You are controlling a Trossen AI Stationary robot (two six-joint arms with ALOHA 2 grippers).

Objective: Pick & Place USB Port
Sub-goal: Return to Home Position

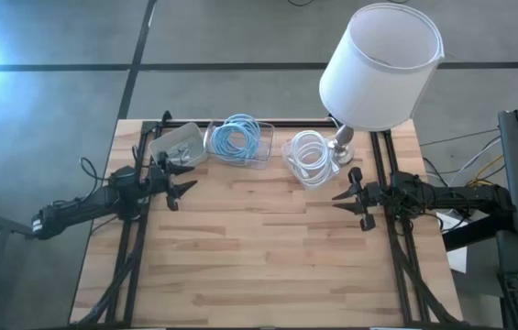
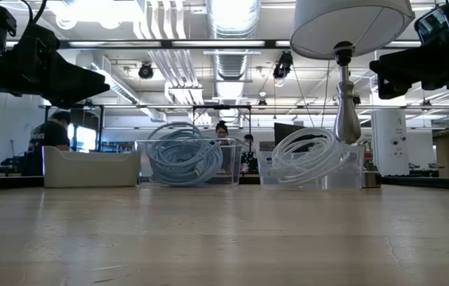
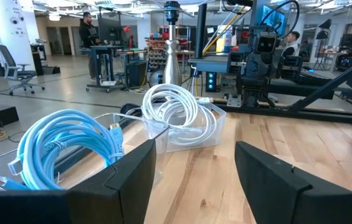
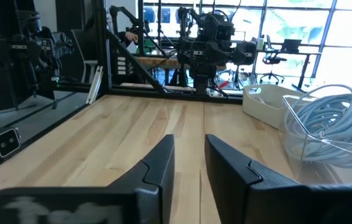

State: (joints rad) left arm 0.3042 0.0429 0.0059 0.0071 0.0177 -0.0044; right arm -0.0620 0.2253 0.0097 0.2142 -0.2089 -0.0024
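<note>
Now, for homing: left gripper (image 1: 183,183) and right gripper (image 1: 347,197), jaws released and empty, flank the transparent bin (image 1: 266,158); retract high, clear of it.

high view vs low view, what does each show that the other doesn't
Only the high view shows both arms whole, with the left gripper and right gripper at opposite sides of the table. Only the low view shows people in the room behind. Both show the coiled light blue cable, the coiled white cable and the lamp.
</note>
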